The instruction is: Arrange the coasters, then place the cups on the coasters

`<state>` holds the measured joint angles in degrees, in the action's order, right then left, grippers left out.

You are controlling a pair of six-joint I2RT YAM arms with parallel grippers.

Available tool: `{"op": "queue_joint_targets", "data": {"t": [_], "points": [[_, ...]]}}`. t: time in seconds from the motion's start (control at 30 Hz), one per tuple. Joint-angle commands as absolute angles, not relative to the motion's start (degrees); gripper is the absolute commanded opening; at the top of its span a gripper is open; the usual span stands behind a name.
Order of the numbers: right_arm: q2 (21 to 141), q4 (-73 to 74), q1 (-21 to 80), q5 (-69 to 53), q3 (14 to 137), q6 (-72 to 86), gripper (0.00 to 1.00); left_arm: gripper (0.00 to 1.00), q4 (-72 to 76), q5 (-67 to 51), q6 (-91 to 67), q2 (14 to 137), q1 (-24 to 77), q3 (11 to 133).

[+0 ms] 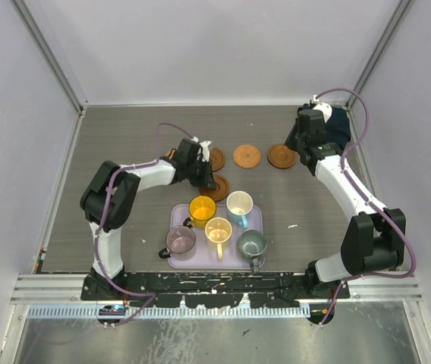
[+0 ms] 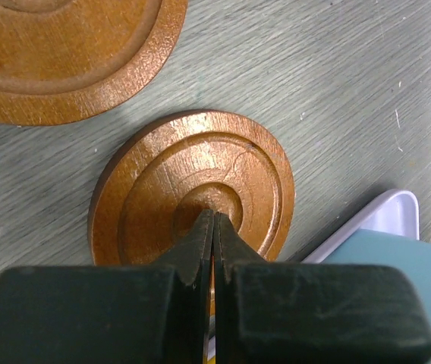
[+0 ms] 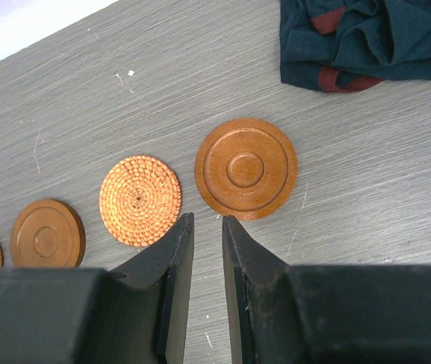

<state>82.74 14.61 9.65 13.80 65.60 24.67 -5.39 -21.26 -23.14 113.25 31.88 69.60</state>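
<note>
Three coasters lie in a row at the back: a ringed wooden one (image 1: 281,156) (image 3: 246,168), a woven one (image 1: 246,155) (image 3: 139,200) and another ringed one (image 1: 215,158) (image 3: 47,233). Nearer the tray, a ringed coaster (image 1: 217,188) (image 2: 193,189) lies flat under my left gripper (image 1: 206,180) (image 2: 214,214). Its jaws are shut, with the tips over the coaster's centre; I cannot tell whether they touch it. My right gripper (image 1: 300,144) (image 3: 208,220) hangs just short of the right-hand coaster, jaws slightly apart and empty. The yellow (image 1: 202,208), light blue (image 1: 239,203), cream (image 1: 218,229), purplish (image 1: 180,240) and grey-green (image 1: 251,243) cups stand on the tray.
The lavender tray (image 1: 256,221) (image 2: 394,208) sits at the front centre, its corner close to the coaster under my left gripper. A dark crumpled cloth (image 1: 341,121) (image 3: 367,38) lies at the back right behind my right gripper. A woven coaster (image 1: 171,154) peeks out beside the left arm.
</note>
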Motion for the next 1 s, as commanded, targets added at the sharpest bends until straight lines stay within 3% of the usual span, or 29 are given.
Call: {"op": "queue_joint_targets", "data": {"t": [0.0, 0.33, 0.97], "points": [[81.6, 12.2, 9.8, 13.2, 65.7, 25.7, 0.27, 0.00, -9.0, -16.7, -21.5, 112.4, 32.0, 69.5], [80.3, 12.5, 9.8, 13.1, 65.0, 25.7, 0.27, 0.00, -14.0, -6.4, -22.4, 111.4, 31.1, 67.6], [79.6, 12.9, 9.8, 13.0, 64.9, 26.5, 0.27, 0.00, -16.6, -2.5, -26.4, 108.8, 24.8, 60.3]]}}
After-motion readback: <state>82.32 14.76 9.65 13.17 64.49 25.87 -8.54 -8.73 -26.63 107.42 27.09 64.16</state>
